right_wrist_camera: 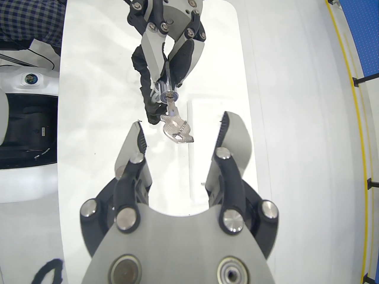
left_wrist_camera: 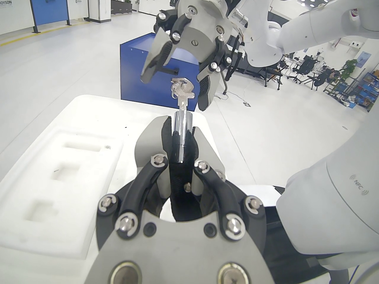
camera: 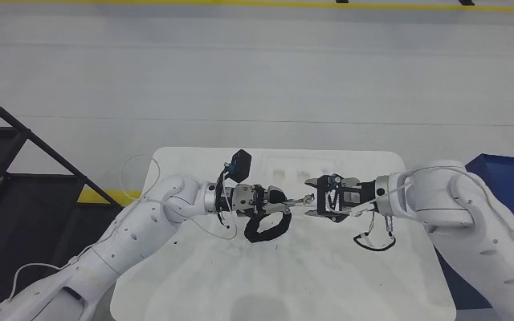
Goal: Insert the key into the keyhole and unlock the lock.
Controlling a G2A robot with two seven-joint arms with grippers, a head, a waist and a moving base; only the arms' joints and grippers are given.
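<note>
Logged white table [camera: 241,281] beneath both arms.

Nearest: black cable loop [camera: 265,229], drooping toward the near side from the lock [left_wrist_camera: 181,137]. Cannot tell whether touching the tabletop.

Found left gripper [left_wrist_camera: 180,131] mid-table, a little left of centre, clamped tight on the lock. Chrome cylinder pinched between the two pads, keyhole end pointing right.

Found key [left_wrist_camera: 182,88] seated in the keyhole: blade in, flat bow sticking out to the right and tilted.

Recorded right gripper [right_wrist_camera: 182,125] just right of the key, spread wide, one fingertip on either side of the bow. Both fingertips apart from the bow; gripping nothing.

Noted left gripper, lock, key and right gripper in one left-to-right line, held above the middle of the table.

Farther back: white foam insert [left_wrist_camera: 59,161] with rectangular recesses, lying on the far part of the table beyond the grippers.

Farthest: blue cabinet [left_wrist_camera: 142,69], standing off the table to the right, near its far right corner.
</note>
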